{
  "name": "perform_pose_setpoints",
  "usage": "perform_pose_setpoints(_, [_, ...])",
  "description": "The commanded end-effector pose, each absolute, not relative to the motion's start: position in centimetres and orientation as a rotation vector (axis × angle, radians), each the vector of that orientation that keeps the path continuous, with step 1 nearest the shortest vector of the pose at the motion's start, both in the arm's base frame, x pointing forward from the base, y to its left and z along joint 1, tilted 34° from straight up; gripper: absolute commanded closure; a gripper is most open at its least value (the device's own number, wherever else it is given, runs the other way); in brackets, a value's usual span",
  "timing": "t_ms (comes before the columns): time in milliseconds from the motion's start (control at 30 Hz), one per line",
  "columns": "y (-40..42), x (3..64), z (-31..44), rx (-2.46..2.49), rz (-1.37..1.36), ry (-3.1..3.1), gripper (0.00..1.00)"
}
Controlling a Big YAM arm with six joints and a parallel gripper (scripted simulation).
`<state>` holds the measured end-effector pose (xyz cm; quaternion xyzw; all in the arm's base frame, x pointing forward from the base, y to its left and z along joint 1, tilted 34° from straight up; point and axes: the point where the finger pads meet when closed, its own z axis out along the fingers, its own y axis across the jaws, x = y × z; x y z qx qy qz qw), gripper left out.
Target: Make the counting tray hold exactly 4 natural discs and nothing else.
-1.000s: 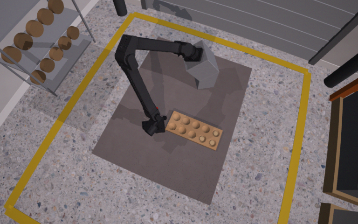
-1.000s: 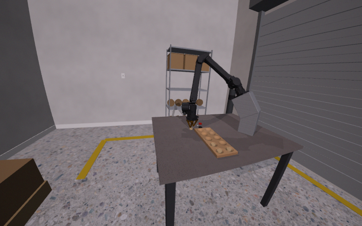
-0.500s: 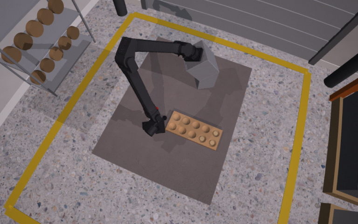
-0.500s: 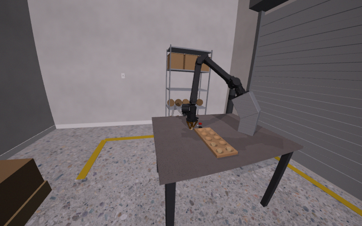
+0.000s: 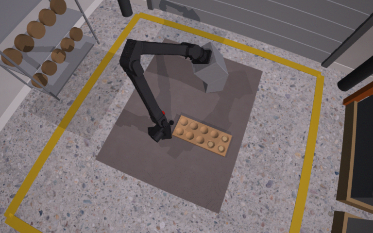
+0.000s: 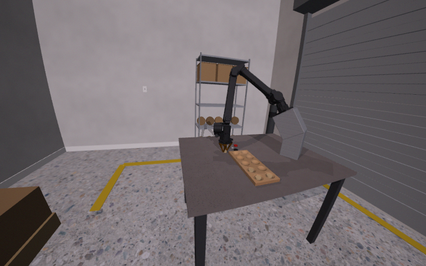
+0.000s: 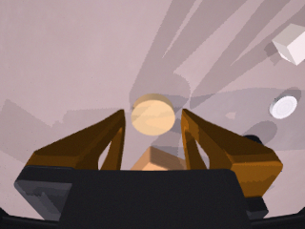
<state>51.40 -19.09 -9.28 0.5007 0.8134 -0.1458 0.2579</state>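
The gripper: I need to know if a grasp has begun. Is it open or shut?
Open. In the wrist view the gripper's orange fingers stand apart either side of a natural disc lying on the table, with gaps showing.
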Motion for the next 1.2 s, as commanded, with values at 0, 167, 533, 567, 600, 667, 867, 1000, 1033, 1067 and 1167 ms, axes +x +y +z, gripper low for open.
perform_pose_setpoints(0, [-19.59,52.07,-9.13,1.348,-0.391,2.196,0.55])
perform_pose_setpoints(167, [-19.75,52.41,-8.38,1.346,-0.384,2.18,0.55])
perform_pose_setpoints(533, [-19.74,52.27,-8.52,1.348,-0.387,2.185,0.55])
perform_pose_setpoints(567, [-19.74,52.27,-8.52,1.348,-0.387,2.185,0.55])
perform_pose_setpoints(600, [-19.74,52.27,-8.52,1.348,-0.387,2.185,0.55])
perform_pose_setpoints(667, [-19.74,52.27,-8.52,1.348,-0.387,2.185,0.55])
perform_pose_setpoints(867, [-19.81,52.25,-8.75,1.35,-0.388,2.186,0.55])
perform_pose_setpoints(1000, [-19.76,52.28,-8.87,1.349,-0.388,2.187,1.0])
perform_pose_setpoints(1033, [-19.76,52.28,-8.87,1.349,-0.388,2.187,1.0])
perform_pose_setpoints(1067, [-19.76,52.27,-8.87,1.349,-0.388,2.187,1.0])
perform_pose_setpoints(1167, [-19.75,52.25,-8.88,1.35,-0.388,2.188,1.0])
